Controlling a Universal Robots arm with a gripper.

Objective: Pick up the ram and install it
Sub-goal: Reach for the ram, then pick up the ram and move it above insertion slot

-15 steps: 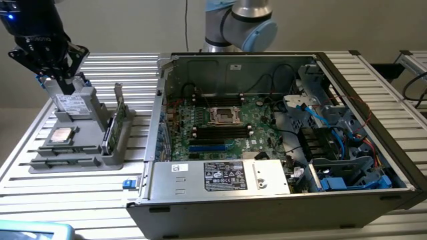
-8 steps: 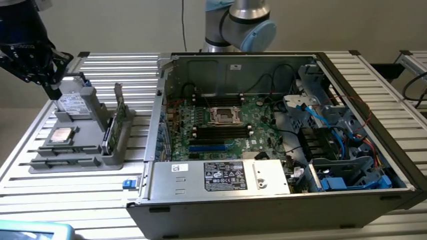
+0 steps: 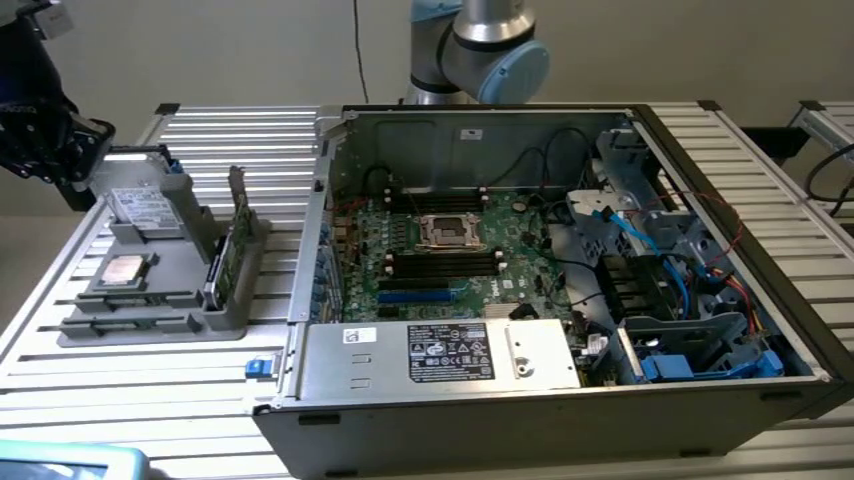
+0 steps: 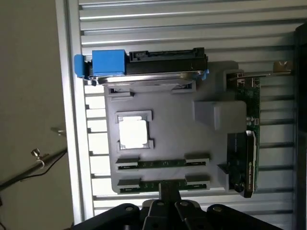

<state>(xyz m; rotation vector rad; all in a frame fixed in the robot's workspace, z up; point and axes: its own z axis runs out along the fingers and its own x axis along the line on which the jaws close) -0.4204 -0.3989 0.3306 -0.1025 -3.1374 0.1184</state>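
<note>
Arm [image 3: 474, 45] reaches out, tool [image 4: 169, 192] facing straight down over gray tray [image 4: 168, 134]; 2 ram [image 4: 160, 164] sticks slotted just beneath tool. Tool's opening: closed.

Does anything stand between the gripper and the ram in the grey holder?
Nothing visible does. The long thin green ram stick lies uncovered in its slot of the grey plastic holder, with the black gripper above the holder.
</note>
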